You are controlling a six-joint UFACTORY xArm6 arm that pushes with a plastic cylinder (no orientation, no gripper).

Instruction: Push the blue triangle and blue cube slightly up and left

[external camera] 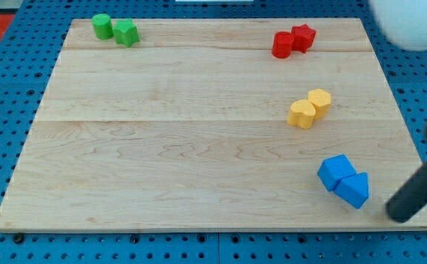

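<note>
Pale wooden worktop (199, 147) held touching blue cube (336, 171) and blue triangle (354, 190); my tip (402, 214) sat just right of them; no gripper showed.

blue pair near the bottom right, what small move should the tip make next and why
Probably slide my tip left and a little up into the blue triangle. My tip sits just to the view's right of the triangle, slightly lower, not yet touching it. The blue cube rests against the triangle's upper left, so a push from this side should carry both up and left together.
</note>
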